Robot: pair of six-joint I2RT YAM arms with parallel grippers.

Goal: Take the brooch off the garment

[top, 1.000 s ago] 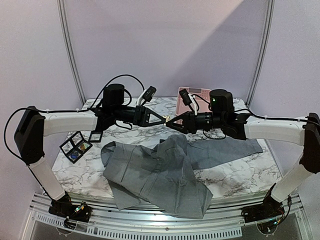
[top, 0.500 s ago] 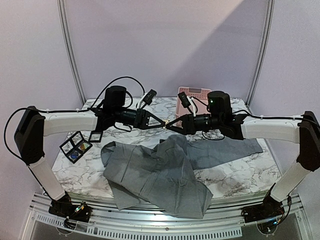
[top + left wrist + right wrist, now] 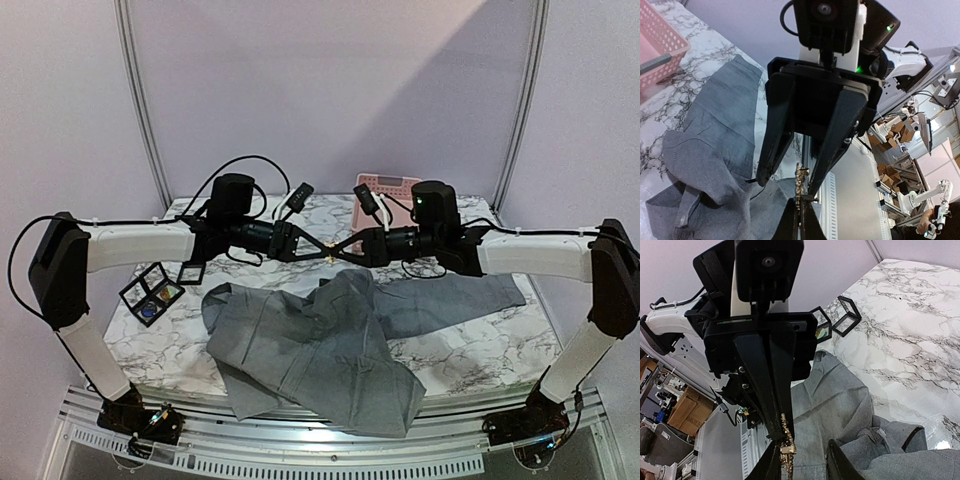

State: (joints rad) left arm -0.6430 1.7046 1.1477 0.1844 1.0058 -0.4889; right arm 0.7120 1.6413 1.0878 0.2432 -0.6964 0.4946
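Observation:
Both grippers meet tip to tip in the air above the grey garment [image 3: 310, 350], which lies crumpled on the marble table. My left gripper [image 3: 326, 251] is shut on a small gold brooch [image 3: 801, 182]. The brooch is clear of the cloth. My right gripper [image 3: 347, 249] is open, its two fingers on either side of the brooch [image 3: 786, 442]. One right finger [image 3: 771, 464] is close against it and the other [image 3: 837, 464] stands well apart. In the left wrist view the garment [image 3: 715, 150] lies below.
A pink basket [image 3: 390, 190] stands at the back of the table behind the right arm. Black-framed display boxes [image 3: 152, 292] sit at the left, beside a smaller black frame [image 3: 190, 272]. The garment hangs over the table's front edge.
My right gripper has stayed at the left gripper's tip and its jaws have narrowed around the brooch. The left gripper has stayed shut and nearly still.

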